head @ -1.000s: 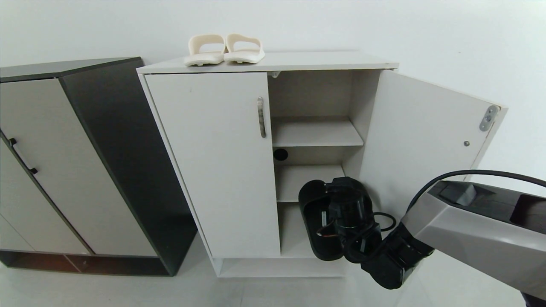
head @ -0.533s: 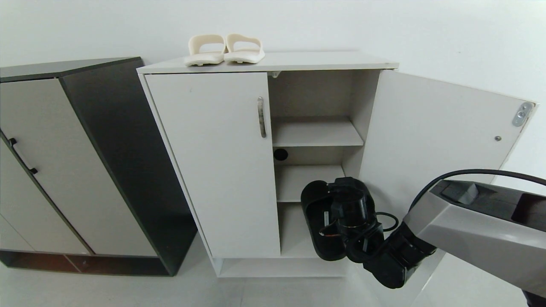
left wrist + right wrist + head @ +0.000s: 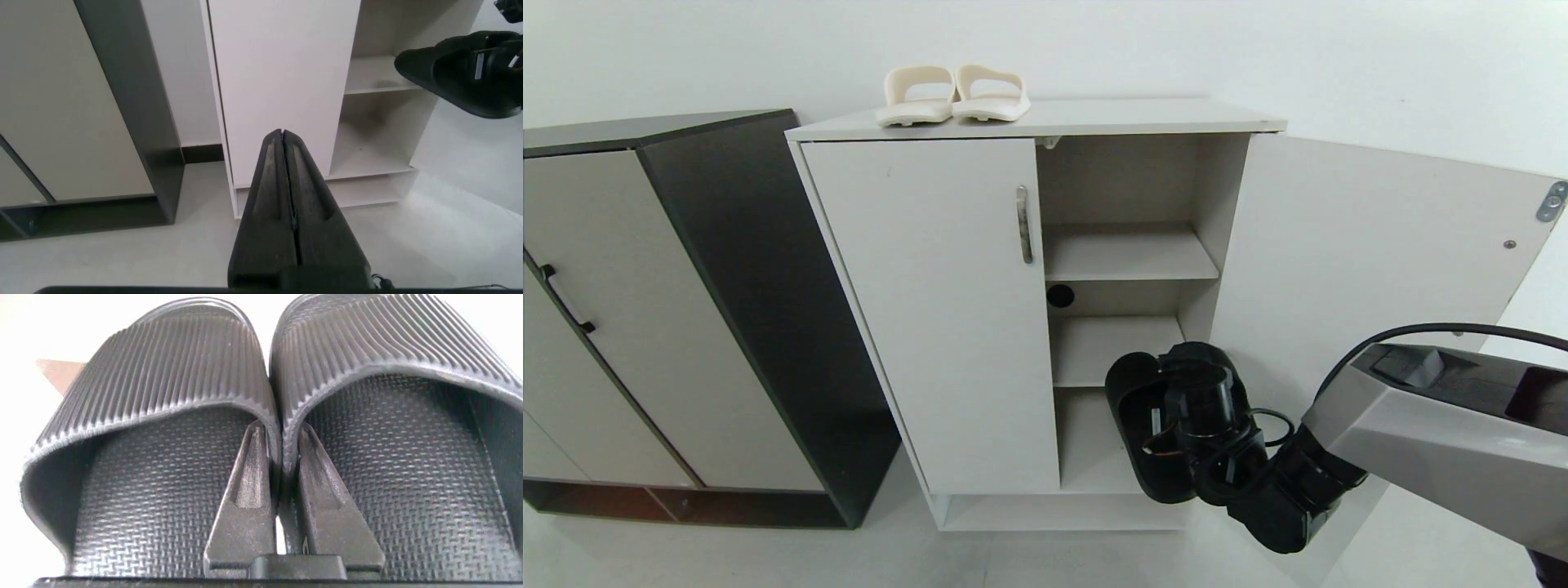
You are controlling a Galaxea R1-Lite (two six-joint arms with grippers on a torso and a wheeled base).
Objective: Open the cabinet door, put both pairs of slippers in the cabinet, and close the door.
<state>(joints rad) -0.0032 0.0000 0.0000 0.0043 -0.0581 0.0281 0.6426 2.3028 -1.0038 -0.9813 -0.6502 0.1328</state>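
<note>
Two cabinets stand against a pale wall. We see the white cabinet (image 3: 1135, 118) with its right door (image 3: 1356, 269) swung wide and its left door (image 3: 931, 310) shut. Beside it is a dark cabinet (image 3: 760, 286) with a beige front, cut off at the head view's left edge. The open door's far corner likewise runs out of that view on the right.

Inside the open half we count an upper shelf (image 3: 1127, 253), a lower shelf (image 3: 1111, 347) and the bottom board (image 3: 1086, 441).

The black slippers (image 3: 1135, 425) hang in the air before that opening, at about the height of the lower shelf and the bottom compartment. We cannot tell whether any part of them has crossed the cabinet's front edge. They are a matte pair with ribbed straps and diamond-textured footbeds, held side by side. In the head view the robot's wrist hides most of the pair, leaving mainly one sole on show.

The cream slippers (image 3: 954, 94), broad-strapped, sit together on the cabinet's top near its left end.

The right gripper (image 3: 280, 433) is clamped on the black slippers, one finger in each footbed, pinching their two inner edges together. The left gripper (image 3: 282, 132) hangs low, well clear of the cabinet front, its fingers pressed together on nothing.

A slim metal handle (image 3: 1023, 224) runs upright on the shut door, and a small round hole (image 3: 1059, 296) shows in the back panel.
</note>
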